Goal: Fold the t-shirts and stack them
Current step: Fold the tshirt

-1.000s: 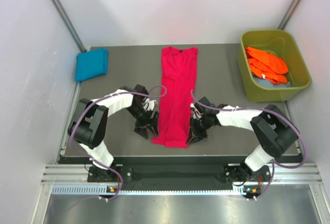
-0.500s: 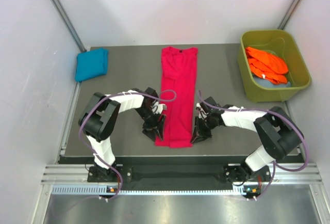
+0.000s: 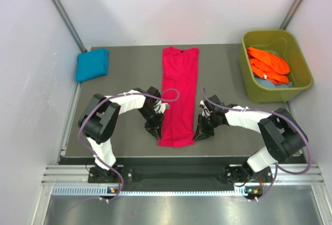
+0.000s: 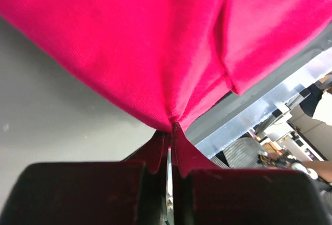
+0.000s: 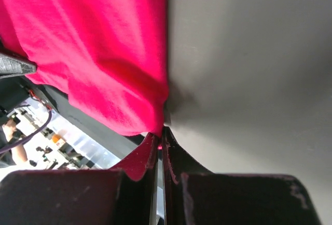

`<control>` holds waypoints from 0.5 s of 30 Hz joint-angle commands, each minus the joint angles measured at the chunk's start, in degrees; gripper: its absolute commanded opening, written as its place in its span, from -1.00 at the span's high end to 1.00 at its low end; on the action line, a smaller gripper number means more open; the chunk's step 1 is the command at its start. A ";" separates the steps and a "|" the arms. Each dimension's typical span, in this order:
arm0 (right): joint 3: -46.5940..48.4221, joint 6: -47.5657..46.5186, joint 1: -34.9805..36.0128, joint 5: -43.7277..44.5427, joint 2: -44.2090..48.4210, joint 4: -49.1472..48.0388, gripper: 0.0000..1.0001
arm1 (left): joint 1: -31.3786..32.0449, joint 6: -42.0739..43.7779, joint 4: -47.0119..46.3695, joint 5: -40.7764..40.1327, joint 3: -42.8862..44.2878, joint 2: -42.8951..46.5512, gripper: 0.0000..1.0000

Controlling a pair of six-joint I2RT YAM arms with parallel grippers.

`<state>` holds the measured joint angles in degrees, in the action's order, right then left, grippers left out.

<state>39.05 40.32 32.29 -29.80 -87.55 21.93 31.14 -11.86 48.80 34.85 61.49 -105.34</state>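
The left end effector [image 4: 170, 127] is pressed together on the pink t-shirt [image 3: 179, 87]. A second ago its fingers were spread wide just beside the shirt's left edge. Now they pinch a little tuck of that edge near the shirt's bottom end. The right end effector [image 5: 161, 131] was already pinching the right edge, straight across from it, and it still does.

So both bottom corners of the shirt are now held. I think the next step is to lift this end and fold it up toward the collar.

The two wrist views show the pinches up close. Pink cloth bunches to a point right between each pair of dark fingers. The top view cannot show that, because the fingers there look like dark lumps at the shirt's sides.

Only the top view shows the whole pink shirt. It lies as a long thin strip down the middle of the table [image 3: 124, 74]. A folded teal t-shirt [image 3: 92, 64] sits well to its left, near the collar end. The orange t-shirts [image 3: 267, 63] wait in a green tub [image 3: 303, 87] well to its right.
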 commanded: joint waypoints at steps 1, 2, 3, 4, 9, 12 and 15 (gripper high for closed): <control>3.22 -2.52 -0.83 0.97 4.39 -0.76 1.00 | 0.15 1.66 1.56 0.13 -0.23 5.58 1.00; 4.01 -3.22 -0.74 1.15 4.93 -0.32 1.00 | 0.15 2.27 2.44 -0.13 0.64 6.45 1.00; 6.02 -3.83 -0.74 1.32 5.45 0.30 1.00 | 0.15 2.97 3.05 -0.40 1.43 6.81 1.00; 7.08 -5.23 -0.83 1.67 6.42 1.96 1.00 | 0.15 3.59 3.84 -1.18 2.39 7.08 1.00; 15.07 -8.67 -0.92 2.38 8.09 5.66 1.00 | -0.02 6.05 6.40 -2.15 9.51 7.61 1.00; 18.77 -10.25 -1.09 3.34 7.48 7.33 1.00 | -0.37 7.02 7.10 -3.30 13.55 6.03 1.00; 21.15 -10.96 -2.41 3.87 6.34 7.86 1.00 | -2.65 7.73 7.54 -5.23 18.74 3.30 1.00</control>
<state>56.86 31.83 31.66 -27.42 -81.54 27.62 30.41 -6.24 55.00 31.59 75.72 -100.79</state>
